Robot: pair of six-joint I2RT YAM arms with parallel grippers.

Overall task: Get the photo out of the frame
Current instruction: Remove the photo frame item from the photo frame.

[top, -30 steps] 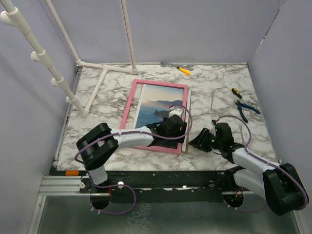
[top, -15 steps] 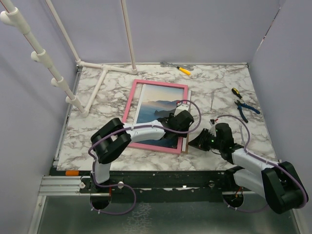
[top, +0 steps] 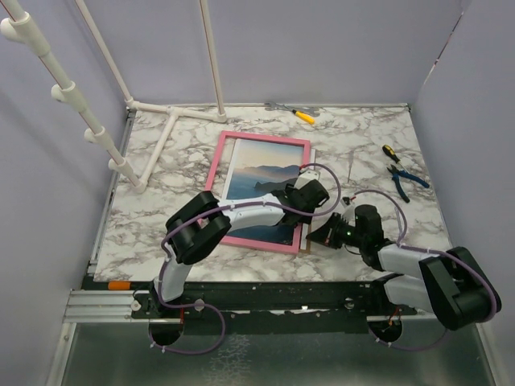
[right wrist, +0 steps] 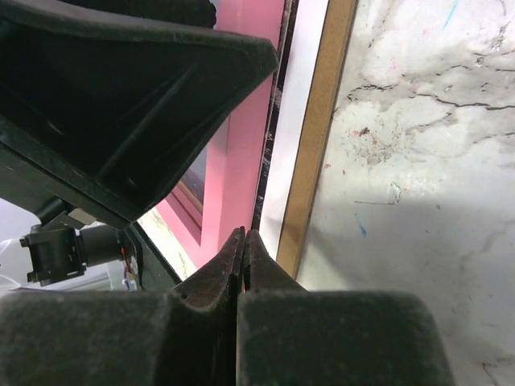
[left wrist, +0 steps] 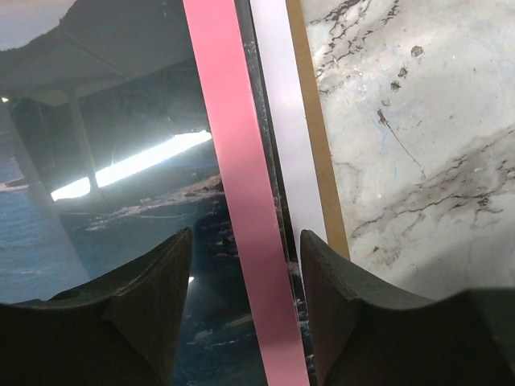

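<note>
The frame (top: 265,137) lies flat on the marble table (top: 362,153), the photo (top: 259,173) partly out of it. The left gripper (left wrist: 245,241) hangs released, astride the frame's pink right border. The right gripper (right wrist: 244,241) is pressed closed, tips at that same edge, seemingly pinching nothing.

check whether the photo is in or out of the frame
Partly out: the photo sticks out of the frame; white and brown layers jut past its right edge.

The left arm (top: 241,215) and right arm (top: 402,261) share white link shells, bulky black joints, looping purple cables (top: 193,351) and black wedge-shaped tool fingers (left wrist: 129,322).
</note>
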